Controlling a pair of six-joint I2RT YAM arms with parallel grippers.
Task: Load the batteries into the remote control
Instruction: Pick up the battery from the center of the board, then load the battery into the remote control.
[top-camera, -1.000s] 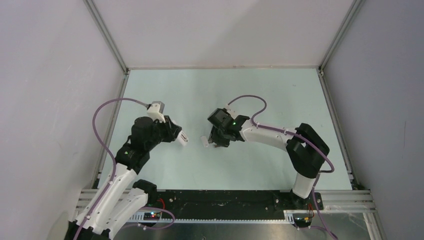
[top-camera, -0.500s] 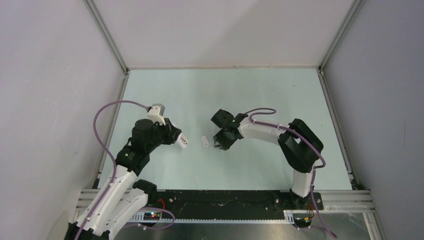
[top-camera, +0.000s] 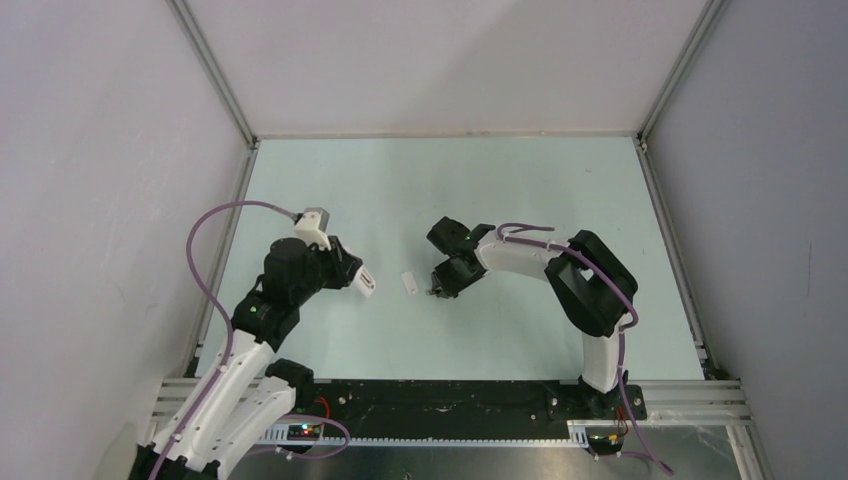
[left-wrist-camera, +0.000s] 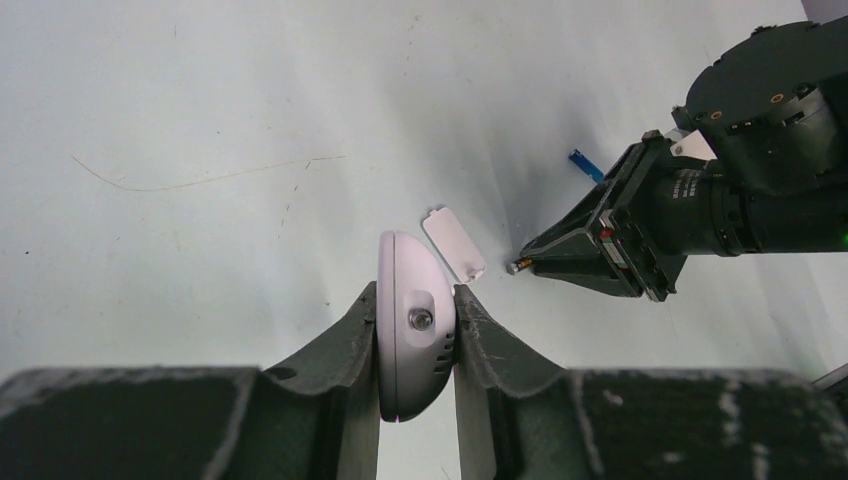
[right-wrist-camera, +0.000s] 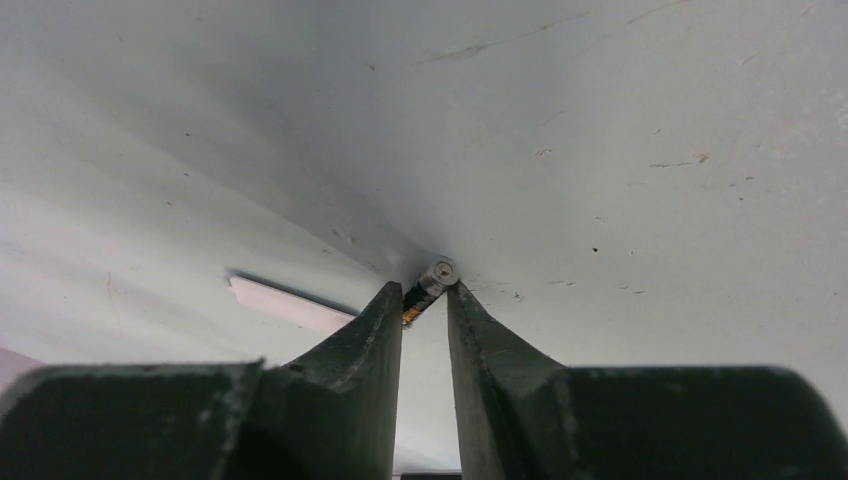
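Pale green table (top-camera: 520, 180) w/ plain white walls on three sides, seen from above. My left claw (top-camera: 366, 282) is clamped on the white remote control (left-wrist-camera: 408, 335) and holds it on edge, one finger pressed to each flat side. A small screw shows on the end facing the wrist cam. My right claw (top-camera: 437, 290) angles down to the table, closing on the dark battery (right-wrist-camera: 428, 283), whose metal end pokes out past the fingertips. Can't tell if the battery touches the surface. A small flat white cover plate (top-camera: 408, 283) lies on the table btwn my two claws, near the right one's tips. The blue battery (left-wrist-camera: 584, 165) lies on the table behind the right claw in the left wrist view, well apart from the remote.
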